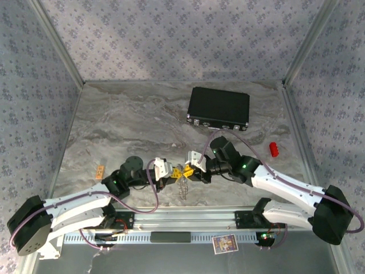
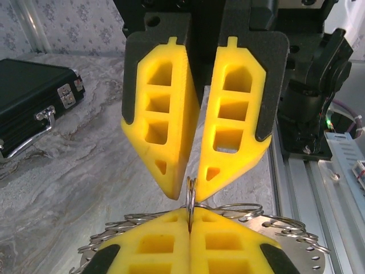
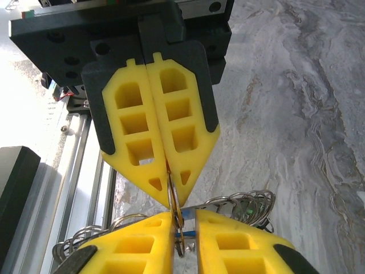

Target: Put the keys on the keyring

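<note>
Left pincer (image 2: 190, 214) is clamped tight on a thin loop of the keyring (image 2: 285, 224), whose beaded coils fan out to either side of its tips, over the near middle of the surface (image 1: 125, 125). Right pincer (image 3: 185, 214) meets it tip to tip, jaws only narrowly parted around that same loop. Left arm (image 1: 80, 202) and right arm (image 1: 285, 185) reach in low from the outer near corners, forearms converging, wrists turned so the pincers face each other.

The left gripper (image 1: 173, 177) and right gripper (image 1: 193, 171) meet tip to tip over the keyring (image 1: 182, 187), leaving no way between. A black case (image 1: 219, 108) blocks the far right; the table's (image 1: 125, 120) left lies open
</note>
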Robot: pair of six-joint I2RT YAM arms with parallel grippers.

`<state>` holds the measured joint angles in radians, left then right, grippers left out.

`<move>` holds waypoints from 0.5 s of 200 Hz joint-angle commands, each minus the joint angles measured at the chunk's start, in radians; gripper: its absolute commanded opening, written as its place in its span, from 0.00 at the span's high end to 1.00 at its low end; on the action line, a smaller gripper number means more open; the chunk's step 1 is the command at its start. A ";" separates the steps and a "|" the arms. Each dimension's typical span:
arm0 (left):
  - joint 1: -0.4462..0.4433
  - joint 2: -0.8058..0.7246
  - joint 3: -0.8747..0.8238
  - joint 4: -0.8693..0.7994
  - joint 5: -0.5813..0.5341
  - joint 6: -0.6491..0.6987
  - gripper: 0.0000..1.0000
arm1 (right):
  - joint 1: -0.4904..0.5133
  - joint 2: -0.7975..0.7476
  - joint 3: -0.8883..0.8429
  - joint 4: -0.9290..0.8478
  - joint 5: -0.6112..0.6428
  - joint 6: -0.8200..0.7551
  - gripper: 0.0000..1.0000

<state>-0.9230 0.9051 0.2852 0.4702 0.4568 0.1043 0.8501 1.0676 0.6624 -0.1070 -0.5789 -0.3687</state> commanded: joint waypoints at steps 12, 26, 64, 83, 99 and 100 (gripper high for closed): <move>-0.003 -0.001 -0.003 0.104 0.034 -0.024 1.00 | -0.005 0.004 -0.012 0.074 -0.049 0.036 0.89; -0.003 -0.003 0.000 0.097 0.028 -0.025 0.95 | -0.005 0.008 -0.007 0.072 -0.057 0.035 0.99; -0.002 -0.028 0.037 -0.039 -0.021 0.025 0.80 | -0.004 0.010 0.051 -0.056 -0.034 -0.030 1.00; -0.002 -0.038 0.063 -0.106 -0.011 0.054 0.80 | 0.006 0.025 0.101 -0.159 -0.004 -0.088 1.00; -0.002 -0.037 0.089 -0.155 -0.003 0.077 0.82 | 0.016 0.045 0.144 -0.231 0.020 -0.128 1.00; -0.002 -0.036 0.091 -0.157 -0.001 0.078 0.82 | 0.016 0.046 0.146 -0.235 0.022 -0.130 1.00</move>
<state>-0.9230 0.8841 0.3092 0.3927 0.4419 0.1310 0.8505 1.0958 0.7181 -0.2131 -0.5884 -0.4129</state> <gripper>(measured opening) 0.190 0.052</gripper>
